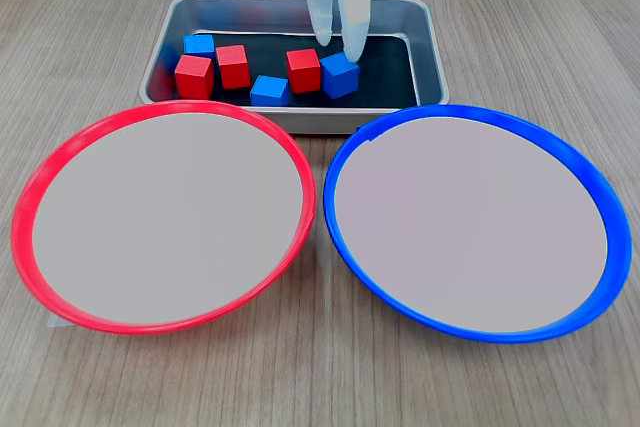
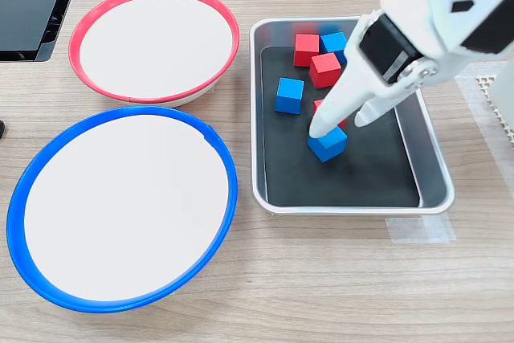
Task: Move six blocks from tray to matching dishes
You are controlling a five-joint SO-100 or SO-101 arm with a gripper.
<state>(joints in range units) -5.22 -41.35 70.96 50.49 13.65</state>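
All six cubes lie inside the tray (image 1: 425, 47), which sits on the wooden tabletop (image 1: 560, 37) at the top centre of the first exterior view and at the right centre of the second exterior view. In the first exterior view they form a loose row on the black floor: a blue cube (image 1: 199, 45) at the far left, two red cubes (image 1: 194, 76) (image 1: 232, 65), a blue cube (image 1: 270, 91) nearest the front wall, a red cube (image 1: 303, 70) and a blue cube (image 1: 340, 74) at the right end. The white tool (image 1: 340, 37) comes down from the top edge with its two fingers apart, one tip just above that right-end blue cube and the other hanging to its left above the red one. The second exterior view looks down from above and shows the arm's body and black motor at the upper right, cut off in the other view; there the tool (image 2: 341, 122) covers most of the red cube (image 2: 331, 106) beside the right-end blue cube (image 2: 328, 144). The red-rimmed dish (image 1: 40, 187) and blue-rimmed dish (image 1: 600, 197) hold nothing. Only the second exterior view shows a dark device (image 2: 32, 6) at the upper left corner.
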